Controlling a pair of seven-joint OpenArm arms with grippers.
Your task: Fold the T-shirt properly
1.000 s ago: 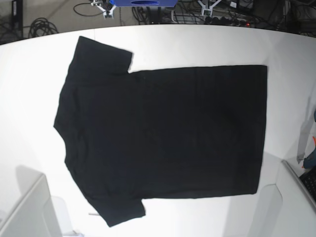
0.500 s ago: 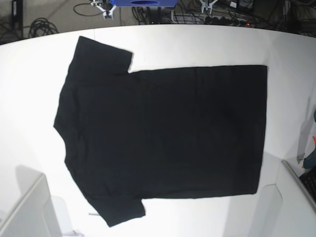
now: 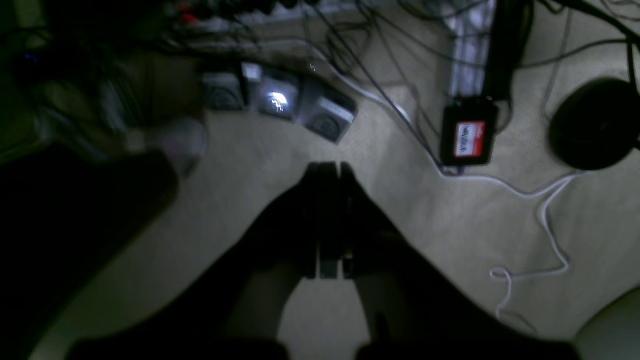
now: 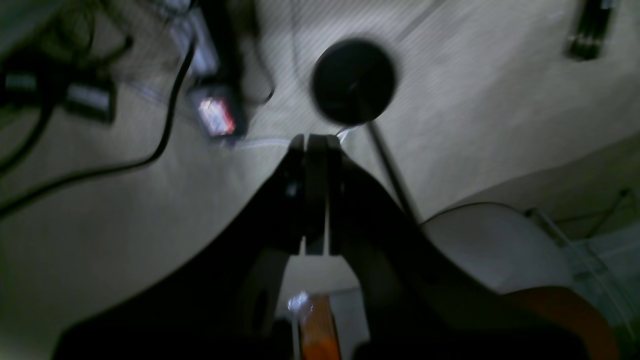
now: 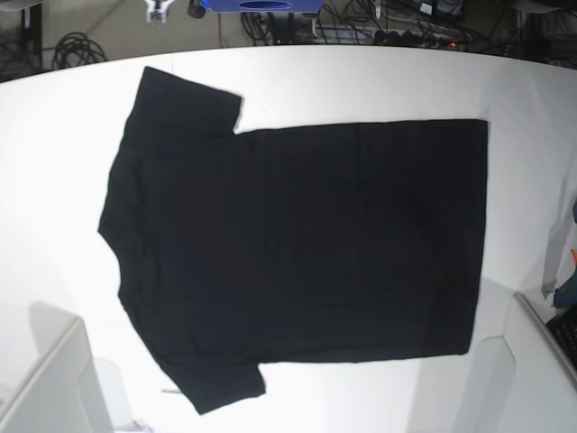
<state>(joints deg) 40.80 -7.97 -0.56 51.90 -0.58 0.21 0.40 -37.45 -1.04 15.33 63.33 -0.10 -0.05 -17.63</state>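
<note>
White table, flat T-shirt, hands elsewhere.

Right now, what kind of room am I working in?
Likely a robotics lab: the black T-shirt lies flat on a white table, with tangled cables and power adapters on the floor.

T-shirt was matt black cloth, plain, lightly creased; surface under it was smooth, matt white. Left claw and right claw looked like dark matt plastic, blurry. Floor was beige with a fine rough carpet-like texture, cables in smooth plastic sheath
</note>
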